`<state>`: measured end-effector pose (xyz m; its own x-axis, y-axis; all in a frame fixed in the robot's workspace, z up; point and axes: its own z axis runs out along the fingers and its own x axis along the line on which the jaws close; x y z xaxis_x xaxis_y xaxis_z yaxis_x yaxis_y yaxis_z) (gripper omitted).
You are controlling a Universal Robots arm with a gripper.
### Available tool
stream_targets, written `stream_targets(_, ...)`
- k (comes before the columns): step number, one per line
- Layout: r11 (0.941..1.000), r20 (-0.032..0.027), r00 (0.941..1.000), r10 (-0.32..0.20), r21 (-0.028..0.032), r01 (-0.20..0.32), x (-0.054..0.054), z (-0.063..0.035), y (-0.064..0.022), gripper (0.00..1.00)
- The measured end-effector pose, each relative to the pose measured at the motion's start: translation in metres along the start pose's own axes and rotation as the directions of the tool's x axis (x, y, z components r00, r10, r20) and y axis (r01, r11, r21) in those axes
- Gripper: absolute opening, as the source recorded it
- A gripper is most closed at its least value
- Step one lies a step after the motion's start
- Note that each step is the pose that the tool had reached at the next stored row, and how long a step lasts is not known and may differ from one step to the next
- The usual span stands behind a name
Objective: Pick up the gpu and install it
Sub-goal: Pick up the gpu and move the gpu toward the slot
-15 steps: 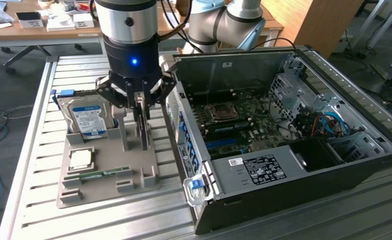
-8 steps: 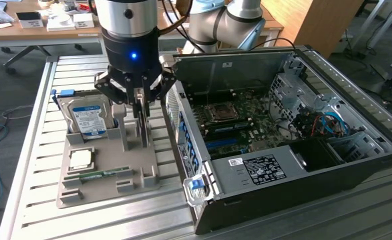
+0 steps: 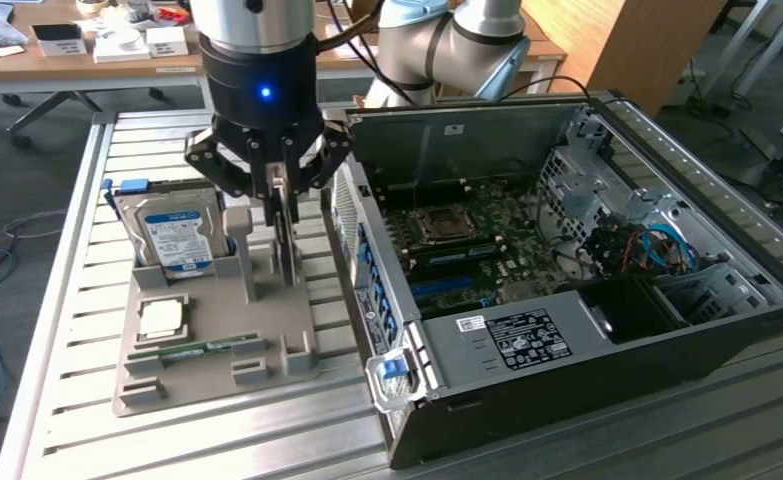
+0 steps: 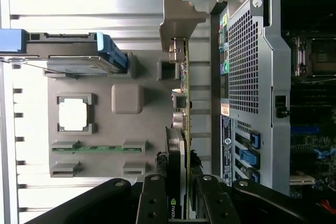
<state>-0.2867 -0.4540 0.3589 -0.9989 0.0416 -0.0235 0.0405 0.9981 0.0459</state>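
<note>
1. A slatted aluminium table carries a grey parts holder near the edge on the exterior view's left.
2. A hard drive with a blue-white label stands upright at the holder's far corner.
3. A CPU lies flat in its recess nearer the front edge; a green RAM stick lies just beside it.
4. The gpu hangs on edge above the holder's edge nearest the case.
5. The gripper is directly above the gpu. Its fingers are clamped on the card's two faces at the upper edge.
6. An open computer case lies just beside the holder, motherboard exposed.
</note>
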Motion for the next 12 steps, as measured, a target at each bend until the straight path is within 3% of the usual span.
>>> stream_targets(12, 1.0000, 0.0001, 1.0000, 0.000, 0.0000, 0.000, 0.000, -0.0154, 0.0007, 0.27)
